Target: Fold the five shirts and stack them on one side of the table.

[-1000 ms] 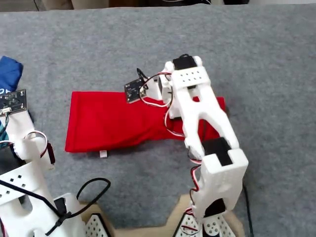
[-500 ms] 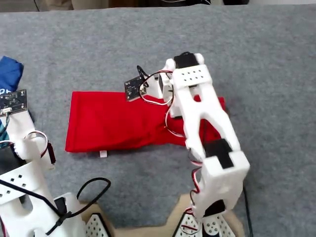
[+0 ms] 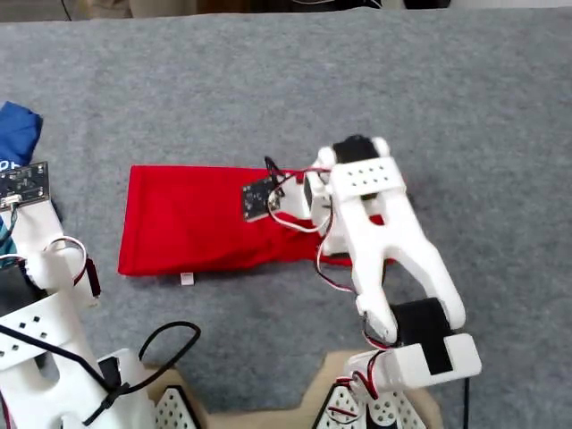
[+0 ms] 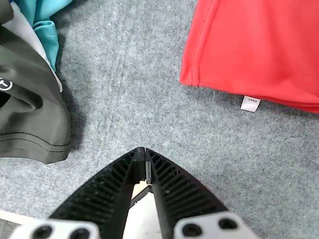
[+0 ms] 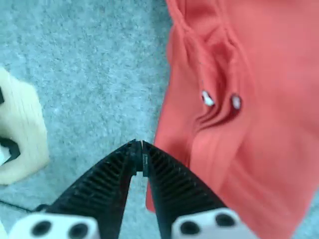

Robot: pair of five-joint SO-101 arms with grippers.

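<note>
**Red shirt [image 3: 197,228] mid-table, jaws closed**

High view: the shirt lies flat on the grey felt [image 3: 465,98], with the right arm over one end.
Left wrist view: the left gripper [image 4: 145,162] is closed and empty, near the shirt's corner.
Right wrist view: the right gripper [image 5: 138,152] is closed, just beside the shirt's edge.

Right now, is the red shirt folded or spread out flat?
Folded, at least partly: the red shirt lies as a narrow band, no sleeves sticking out, creased near the right gripper.

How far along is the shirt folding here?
Done: the red shirt lies folded into a long strip. In hand: the right gripper, shut, sits at its edge. Remaining: finishing it, plus the black shirt, teal shirt and blue shirt bunched at one side.
</note>
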